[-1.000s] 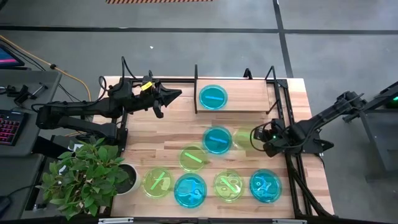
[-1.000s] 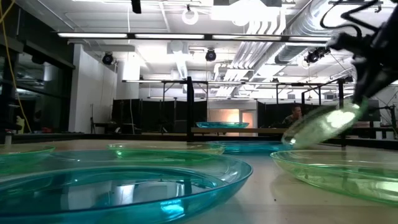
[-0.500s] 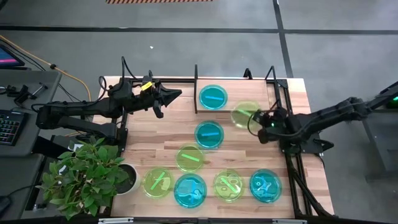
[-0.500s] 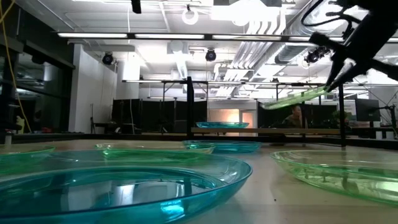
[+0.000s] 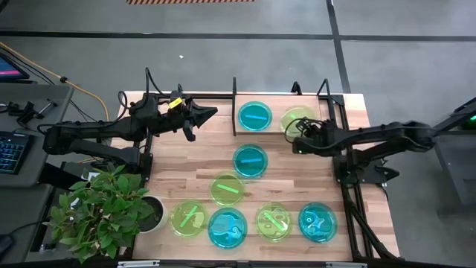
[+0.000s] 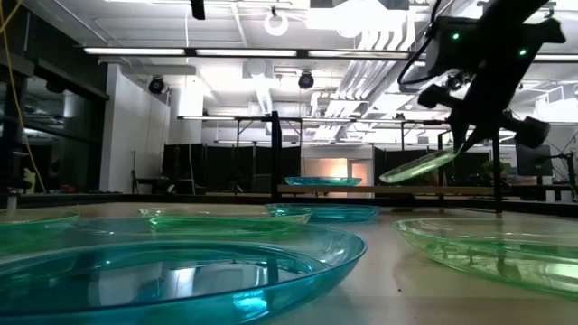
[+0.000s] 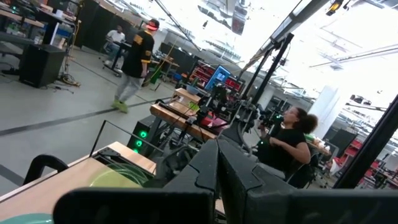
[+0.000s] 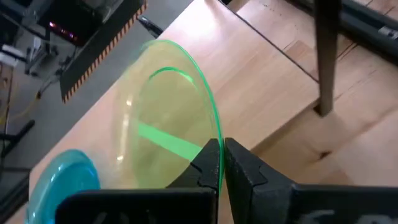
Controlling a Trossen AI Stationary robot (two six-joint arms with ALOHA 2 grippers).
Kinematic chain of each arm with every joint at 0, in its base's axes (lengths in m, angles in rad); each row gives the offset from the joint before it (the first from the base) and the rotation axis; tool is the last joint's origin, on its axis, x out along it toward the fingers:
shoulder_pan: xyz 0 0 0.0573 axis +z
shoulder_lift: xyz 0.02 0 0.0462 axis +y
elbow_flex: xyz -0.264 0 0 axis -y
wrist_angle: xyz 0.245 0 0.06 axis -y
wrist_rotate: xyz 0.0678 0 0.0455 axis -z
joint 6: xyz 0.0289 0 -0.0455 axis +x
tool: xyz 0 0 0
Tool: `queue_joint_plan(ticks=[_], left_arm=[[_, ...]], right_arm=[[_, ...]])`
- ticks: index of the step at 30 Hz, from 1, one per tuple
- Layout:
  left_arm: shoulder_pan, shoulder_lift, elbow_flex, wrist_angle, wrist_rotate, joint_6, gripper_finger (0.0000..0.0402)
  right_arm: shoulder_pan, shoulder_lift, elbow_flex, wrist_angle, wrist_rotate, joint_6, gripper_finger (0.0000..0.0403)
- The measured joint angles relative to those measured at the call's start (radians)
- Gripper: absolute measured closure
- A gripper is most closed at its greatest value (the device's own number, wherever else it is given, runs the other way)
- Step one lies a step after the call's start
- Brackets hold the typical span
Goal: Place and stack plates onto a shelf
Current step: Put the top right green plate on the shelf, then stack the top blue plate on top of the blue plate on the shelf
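In the high view the wooden tabletop (image 5: 178, 160) is pale plank, and the shelf (image 5: 316, 125) of thin black rods and a light wood board sits at the upper middle of the frame. A cyan plate (image 5: 255, 116) lies on that board, and just right of it the right gripper (image 5: 299, 135) holds a lime-green plate (image 5: 297, 117) over the board by its rim. Six more round translucent plates lie on the tabletop below: a cyan plate in the middle (image 5: 251, 160), a green one below it (image 5: 228, 189), and a bottom row of green (image 5: 187, 218), cyan (image 5: 227, 228), green (image 5: 274, 221) and cyan (image 5: 317, 222). The left gripper (image 5: 201, 117) waits at the upper left of the tabletop; its jaws are shut. A potted plant (image 5: 104, 210) stands at the lower left. In the low view the held green plate (image 6: 417, 167) hangs tilted in the right half of the frame, thin and glassy, above the shelf's board, with a blurred cyan rim (image 6: 181, 271) filling the foreground. In the left wrist view, dark housing hides most of the tabletop, and people show in the room beyond. In the right wrist view the jaws stand narrow, pinched on the green plate's rim (image 8: 208, 124), its lighter green stripe plain; the cyan plate (image 8: 65, 180) is cut off at the lower left.
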Motion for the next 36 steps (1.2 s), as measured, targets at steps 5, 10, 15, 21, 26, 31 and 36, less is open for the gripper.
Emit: queue_joint_plan(ticks=[5, 10, 15, 21, 26, 31, 36], left_arm=[[0.0, 0.0, 0.0, 0.0, 0.0, 0.0, 0.0402], [0.0, 0.0, 0.0, 0.0, 0.0, 0.0, 0.0402], [0.0, 0.0, 0.0, 0.0, 0.0, 0.0, 0.0402], [0.0, 0.0, 0.0, 0.0, 0.0, 0.0, 0.0402], [0.0, 0.0, 0.0, 0.0, 0.0, 0.0, 0.0402], [0.0, 0.0, 0.0, 0.0, 0.0, 0.0, 0.0402], [0.0, 0.0, 0.0, 0.0, 0.0, -0.001, 0.0402]], right_arm=[[-0.059, 0.015, 0.0, 0.026, 0.0, -0.019, 0.0403], [-0.118, 0.011, 0.0, 0.034, -0.014, -0.02, 0.0403], [-0.139, 0.011, 0.0, 0.036, -0.007, -0.036, 0.0398], [-0.158, 0.011, 0.0, 0.083, -0.005, -0.077, 0.0342], [-0.17, 0.011, 0.0, 0.129, -0.045, -0.142, 0.0275], [-0.17, 0.011, 0.0, 0.111, -0.143, -0.215, 0.0231], [-0.159, -0.018, -0.001, 0.103, -0.21, -0.276, 0.0219]])
